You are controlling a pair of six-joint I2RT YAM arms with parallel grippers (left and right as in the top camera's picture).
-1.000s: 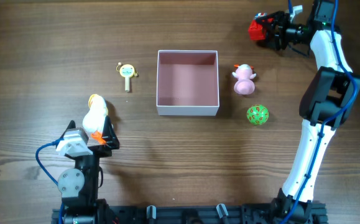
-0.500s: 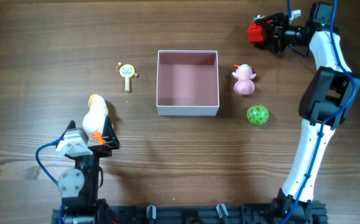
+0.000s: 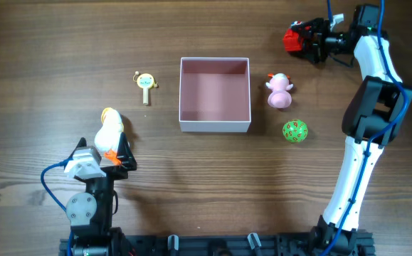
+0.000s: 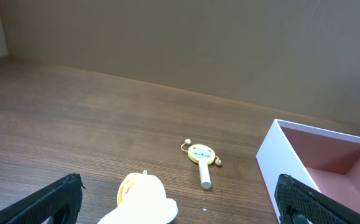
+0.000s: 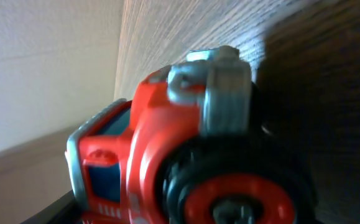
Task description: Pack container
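The container (image 3: pixel 215 125), a shallow white box with a pink inside, stands empty at mid-table; it also shows in the left wrist view (image 4: pixel 278 160). My right gripper (image 3: pixel 311 40) is at the far right, shut on a red toy truck (image 3: pixel 294 37), which fills the right wrist view (image 5: pixel 167 149). My left gripper (image 3: pixel 106 151) is open at the near left. Its fingers are well above a white and yellow duck toy (image 3: pixel 109 128), which also shows in the left wrist view (image 4: pixel 143 200).
A yellow rattle (image 3: pixel 146 82) lies left of the container and also shows in the left wrist view (image 4: pixel 199 155). A pink pig toy (image 3: pixel 280 91) and a green ball (image 3: pixel 294 131) lie to the right of the container.
My right gripper and the red truck have shifted slightly toward the near side. The left arm and the other toys have not moved.
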